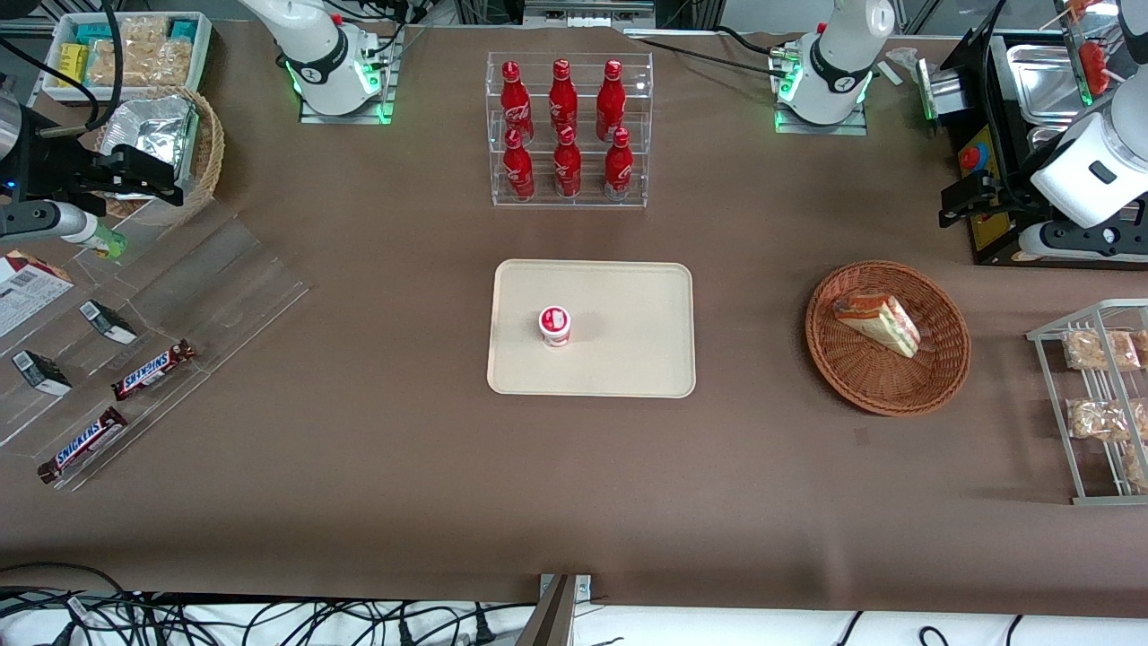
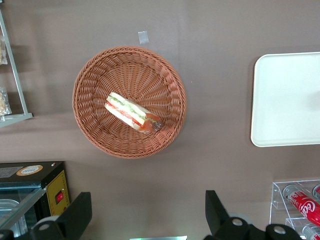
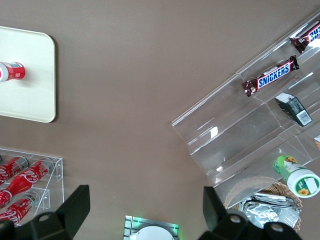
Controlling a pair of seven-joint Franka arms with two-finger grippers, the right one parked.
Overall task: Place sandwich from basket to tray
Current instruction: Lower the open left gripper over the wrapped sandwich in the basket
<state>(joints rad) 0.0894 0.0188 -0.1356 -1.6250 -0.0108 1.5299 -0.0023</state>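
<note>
Front view: one triangular, clear-wrapped sandwich (image 1: 877, 322) lies in the round woven wicker basket (image 1: 888, 395), which sits well apart from the flat beige tray (image 1: 628, 359) bearing one small red-and-white cup (image 1: 555, 326); the gripper (image 1: 964, 199) hangs farther from the camera than the basket, toward the working arm's end, above the brown tablecloth (image 1: 574, 484).

Left wrist view: the gripper (image 2: 148, 215) is spread wide and empty, two dark fingers (image 2: 75, 214) apart, with the sandwich (image 2: 132, 112) in the basket (image 2: 95, 130) well clear of them, and two tray corners (image 2: 280, 100) beside.
</note>
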